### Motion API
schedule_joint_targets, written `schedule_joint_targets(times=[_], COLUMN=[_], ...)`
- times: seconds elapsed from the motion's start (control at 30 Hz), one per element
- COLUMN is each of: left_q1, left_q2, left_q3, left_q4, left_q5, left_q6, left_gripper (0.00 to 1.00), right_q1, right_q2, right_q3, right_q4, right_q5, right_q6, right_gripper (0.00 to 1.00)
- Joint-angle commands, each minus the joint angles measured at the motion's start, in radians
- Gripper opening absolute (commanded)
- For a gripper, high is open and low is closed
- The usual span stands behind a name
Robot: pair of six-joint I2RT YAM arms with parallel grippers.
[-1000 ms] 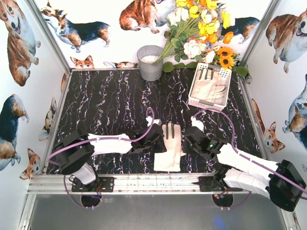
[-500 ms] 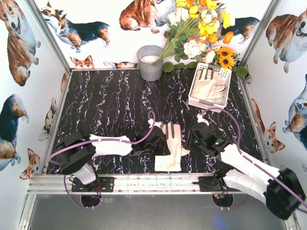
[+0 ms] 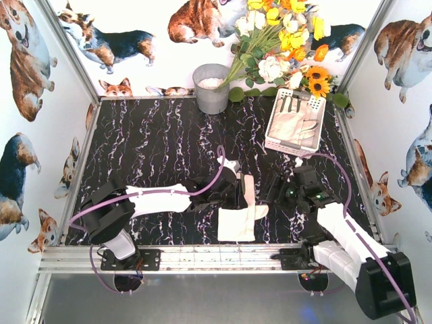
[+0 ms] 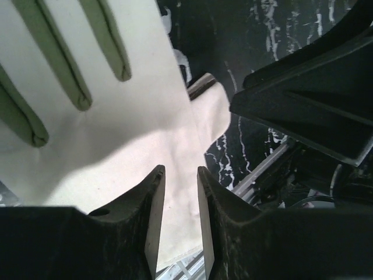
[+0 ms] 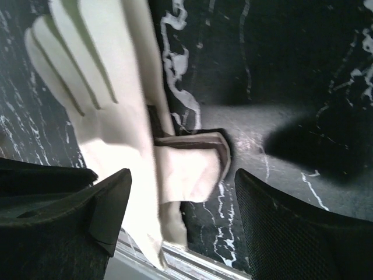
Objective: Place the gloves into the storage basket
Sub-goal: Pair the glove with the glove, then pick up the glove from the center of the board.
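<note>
One cream-white glove point(image 3: 237, 221) lies flat near the table's front edge, between both arms. My left gripper point(image 3: 236, 194) sits on its upper left part. In the left wrist view the left gripper point(image 4: 180, 172) has its jaws a narrow gap apart, and the glove point(image 4: 116, 134) fills that gap. My right gripper point(image 3: 275, 196) stands open just right of the glove. In the right wrist view the right gripper's point(image 5: 182, 181) wide jaws straddle the glove's point(image 5: 105, 116) folded thumb without touching it. The storage basket point(image 3: 289, 150) stands at the back right with other gloves point(image 3: 293, 125) inside.
A grey metal bucket point(image 3: 211, 88) stands at the back centre, with artificial flowers point(image 3: 283, 47) beside it above the basket. The aluminium rail point(image 3: 223, 258) runs along the front edge just under the glove. Printed walls close in the sides.
My right gripper opened, let go of the glove's right edge and drew back to the right. My left gripper slid right onto the glove, widened briefly and narrowed again.
</note>
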Motion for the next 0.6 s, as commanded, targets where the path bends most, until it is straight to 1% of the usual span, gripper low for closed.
schedule_joint_targets(times=[0.0,0.07,0.13,0.23,0.3,0.37,0.43,0.5,0.57], left_q1=[0.029,0.037,0.038,0.038,0.038,0.040,0.039,0.039,0.040], left_q2=[0.020,0.020,0.067,0.125,0.135,0.135,0.137,0.138,0.136], left_q3=[-0.006,-0.027,-0.035,-0.050,-0.087,-0.117,-0.136,-0.190,-0.216], left_q4=[-0.001,0.027,0.048,0.091,0.113,0.122,0.127,0.153,0.176], left_q5=[-0.016,-0.007,0.018,0.062,0.056,0.037,0.033,0.038,0.040], left_q6=[0.028,0.035,0.040,0.028,0.017,0.013,0.002,-0.019,-0.038], left_gripper=[0.23,0.22,0.21,0.19,0.18,0.18,0.17,0.17,0.17], right_q1=[-0.059,-0.063,-0.063,-0.063,-0.062,-0.061,-0.059,-0.050,-0.037], right_q2=[0.022,0.046,0.076,0.124,0.161,0.199,0.221,0.270,0.281], right_q3=[-0.038,-0.050,-0.067,-0.091,-0.098,-0.110,-0.114,-0.112,-0.109], right_q4=[0.083,0.086,0.113,0.189,0.240,0.283,0.300,0.297,0.296], right_q5=[-0.106,-0.087,-0.091,-0.165,-0.228,-0.257,-0.266,-0.265,-0.269], right_q6=[-0.042,-0.054,-0.053,-0.057,-0.061,-0.052,-0.061,-0.071,-0.076], right_gripper=[0.74,0.75,0.75,0.77,0.79,0.79,0.79,0.79,0.79])
